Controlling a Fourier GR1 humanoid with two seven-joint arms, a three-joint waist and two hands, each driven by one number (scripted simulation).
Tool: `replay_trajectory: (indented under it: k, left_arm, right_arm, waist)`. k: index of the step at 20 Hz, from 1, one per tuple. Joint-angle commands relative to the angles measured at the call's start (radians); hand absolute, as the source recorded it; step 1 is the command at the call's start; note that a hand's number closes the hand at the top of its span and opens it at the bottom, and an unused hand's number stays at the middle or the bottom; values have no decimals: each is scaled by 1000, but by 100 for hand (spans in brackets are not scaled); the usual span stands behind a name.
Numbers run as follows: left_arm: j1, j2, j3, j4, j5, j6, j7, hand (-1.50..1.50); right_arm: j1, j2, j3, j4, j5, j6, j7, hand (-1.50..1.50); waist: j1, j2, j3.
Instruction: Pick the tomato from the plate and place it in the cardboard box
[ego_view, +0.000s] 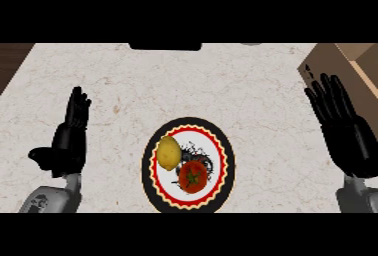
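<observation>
Your tomato (193, 176) sits on the plate (151, 172) beside a lemon (168, 152). Both hands are open, left hand (68, 142) left of the plate, right hand (345, 127) near the cardboard box (336, 62).

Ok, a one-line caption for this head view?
Tomato on the plate; both hands open; box far right.
</observation>
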Motion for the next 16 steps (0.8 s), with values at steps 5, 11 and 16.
replay_trajectory:
  k: [5, 11, 16]
  left_arm:
    - [36, 46, 53, -87, 81, -40, 123, 0]
    - [55, 34, 50, -79, 164, -116, 171, 0]
    - [63, 45, 26, -188, 149, -92, 268, 0]
  right_arm:
    - [272, 161, -125, -105, 127, -315, -191, 150]
    - [455, 261, -47, -49, 488, -616, -345, -150]
    - [639, 274, 135, -176, 677, -650, -457, -150]
  waist:
    - [-84, -29, 7]
    - [-52, -14, 3]
    - [-30, -16, 4]
